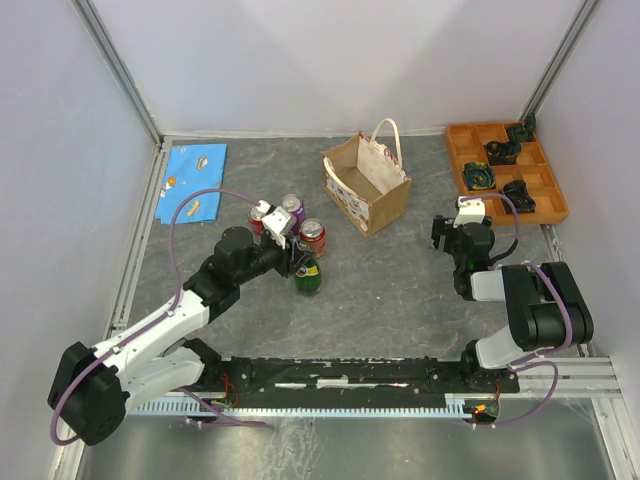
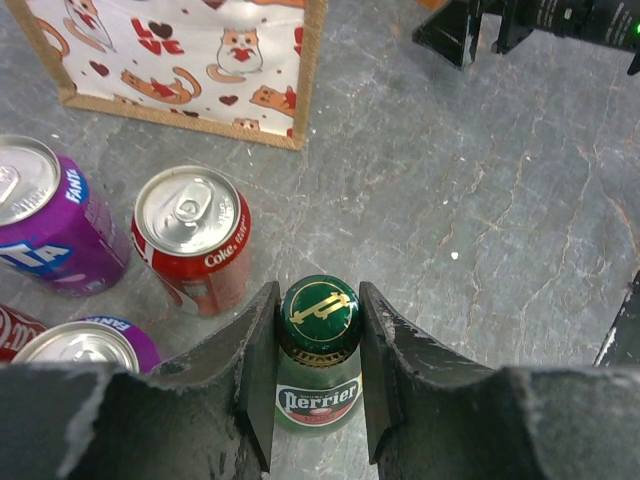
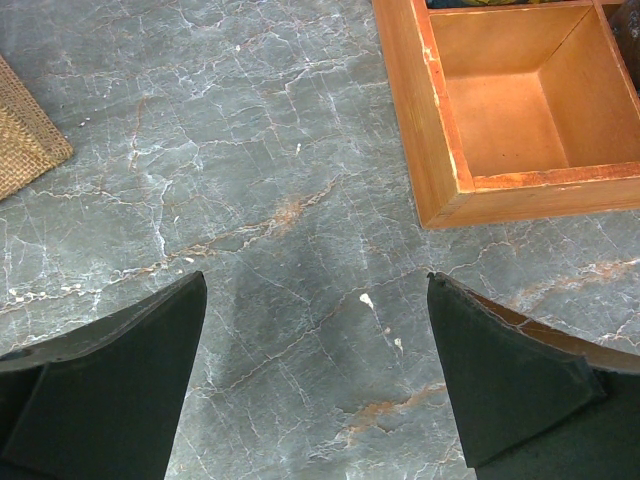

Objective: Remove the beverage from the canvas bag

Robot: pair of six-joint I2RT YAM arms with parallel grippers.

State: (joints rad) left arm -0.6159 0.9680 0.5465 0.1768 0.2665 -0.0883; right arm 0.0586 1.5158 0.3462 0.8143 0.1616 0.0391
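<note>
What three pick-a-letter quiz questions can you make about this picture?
1. Where is the Perrier bottle? A inside the canvas bag; B outside it, upright beside the Coke can; C lying on its side.
2. What colour is its glass? A green; B blue; C orange.
3. How is the left tool? A wide open; B shut on the bottle; C holding the bag.
Answers: B, it stands by the cans, apart from the bag; A, green glass shows under the cap; B, both fingers press its neck.
</note>
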